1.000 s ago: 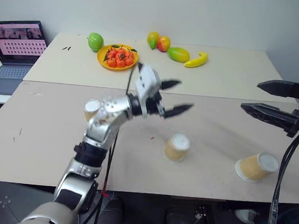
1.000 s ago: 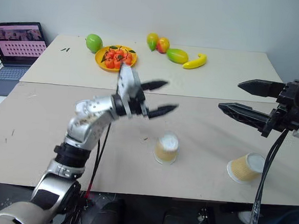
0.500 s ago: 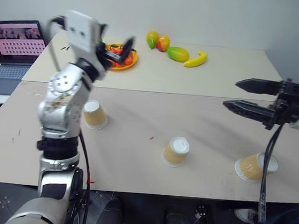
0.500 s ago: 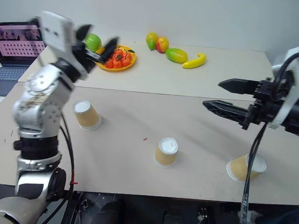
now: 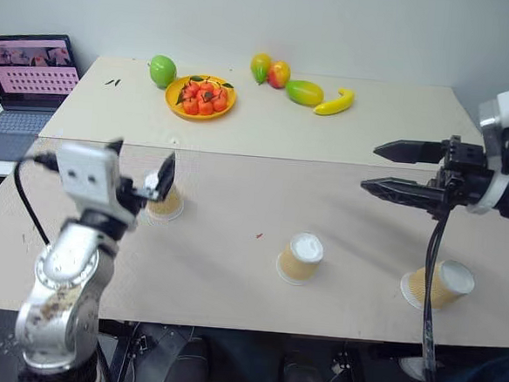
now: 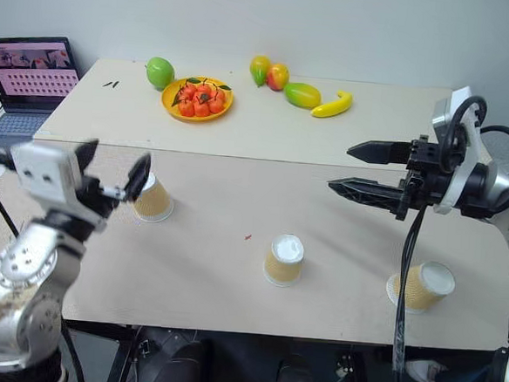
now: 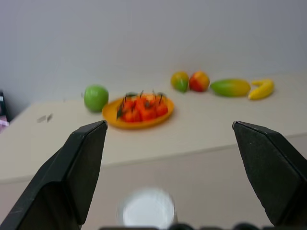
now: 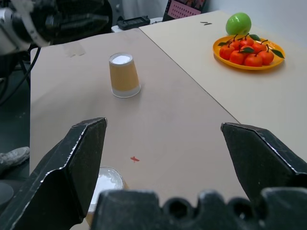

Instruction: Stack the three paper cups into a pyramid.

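Note:
Three tan paper cups stand apart on the near table, white bases up. The left cup (image 5: pixel 166 204) is partly hidden behind my left gripper (image 5: pixel 141 159), which is open and hangs just in front of and above it, holding nothing. Its white base (image 7: pixel 146 209) shows low between the open fingers (image 7: pixel 72 177). The middle cup (image 5: pixel 300 257) stands alone near the table's front. The right cup (image 5: pixel 440 284) sits near the front right, behind a cable. My right gripper (image 5: pixel 370 168) is open in the air above the table, up and right of the middle cup, pointing left, empty. No pyramid stands.
On the far table are an orange plate of tangerines (image 5: pixel 200 97), a green apple (image 5: pixel 162 71), a few other fruits (image 5: pixel 280 75) and a banana (image 5: pixel 334 102). A laptop (image 5: pixel 26 79) sits at the far left. The right arm's cable (image 5: pixel 429 282) hangs over the front right.
My left arm has swung from above the table's middle to the left, ending by the left cup. The right gripper has drifted a little to the left. The cups have not moved.

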